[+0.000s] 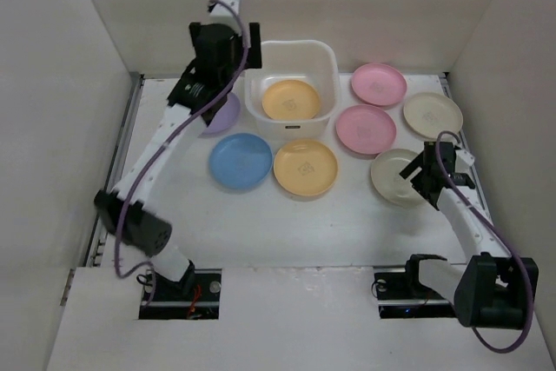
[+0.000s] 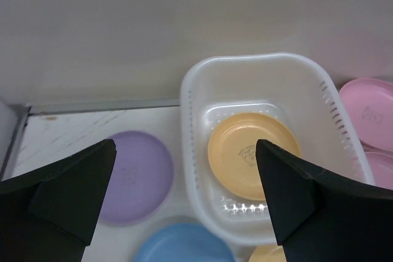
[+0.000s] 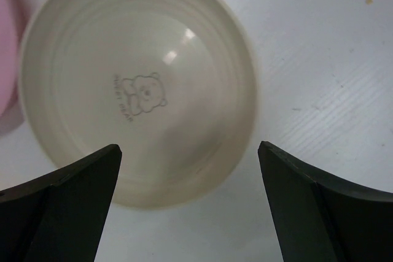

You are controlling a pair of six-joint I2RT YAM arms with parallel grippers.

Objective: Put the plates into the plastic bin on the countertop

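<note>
Top external | left gripper point(image 2: 184, 148) high beside bin point(image 1: 254, 97) | right gripper point(image 3: 189, 146) over cream plate point(image 1: 387, 175)

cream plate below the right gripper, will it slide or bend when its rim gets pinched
The round shallow cream plastic plate looks thin and moulded, so probably light and stiff. Its glossy highlight and the smooth white countertop suggest it may skid when nudged. It lies flat, so tipping or rolling seems unlikely.

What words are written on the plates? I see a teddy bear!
Cream plate: a bear drawing with tiny letters beside it, too blurred to read.
Yellow plate in the plastic bin: faint stamp, unreadable.
Pink plate: faint stamp, unreadable.
Nothing else readable.
</note>
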